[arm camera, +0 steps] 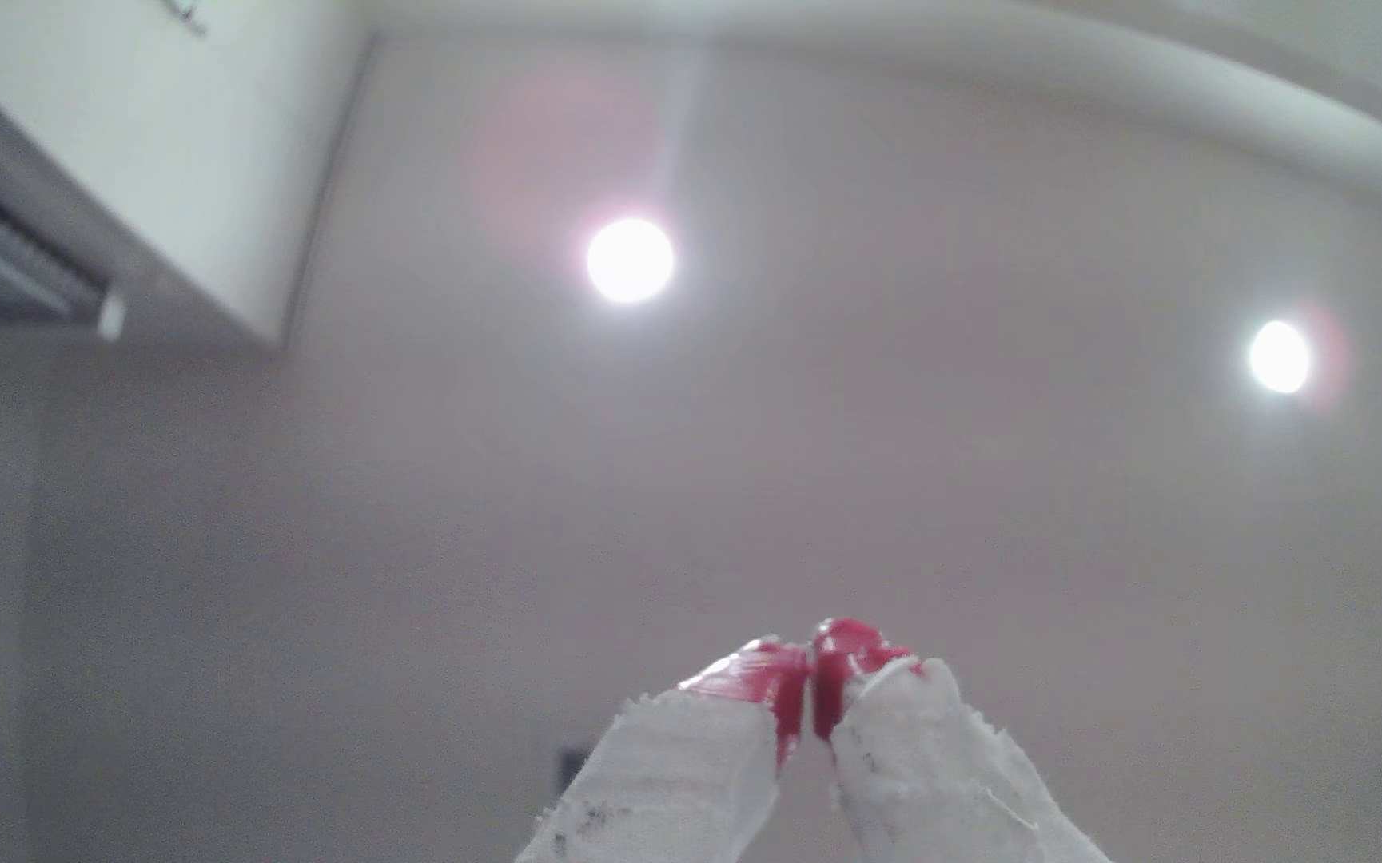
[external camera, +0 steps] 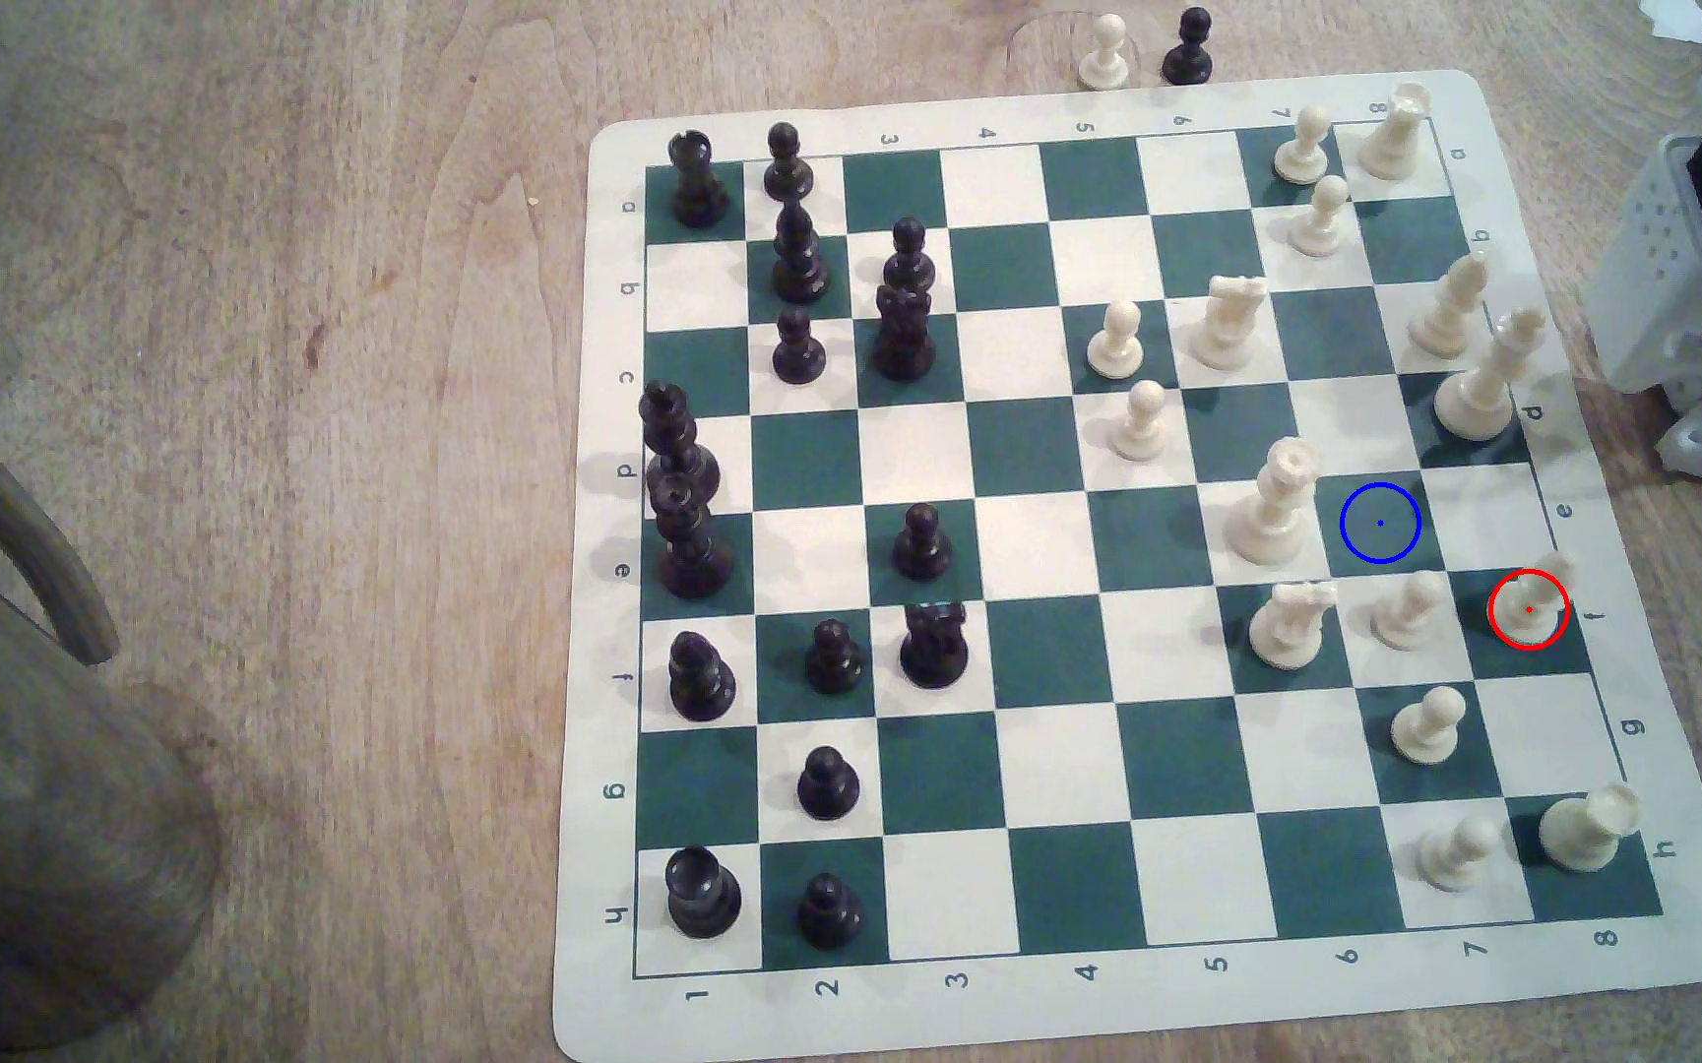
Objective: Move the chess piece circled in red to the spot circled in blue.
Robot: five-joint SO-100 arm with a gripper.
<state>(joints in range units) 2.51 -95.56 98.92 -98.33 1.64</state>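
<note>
The gripper (arm camera: 810, 664) points upward, its red-tipped jaws pressed together.

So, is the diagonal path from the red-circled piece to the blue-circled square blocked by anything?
Nothing stands on the direct diagonal. The chess piece and the spot are on corner-touching green squares, and the spot is bare. A cream pawn sits just beside that line, and a tall cream piece borders the spot.

Soft even light on board (external camera: 1031, 532), three glaring ceiling lamps (arm camera: 630, 260), wrist view blurred
</note>
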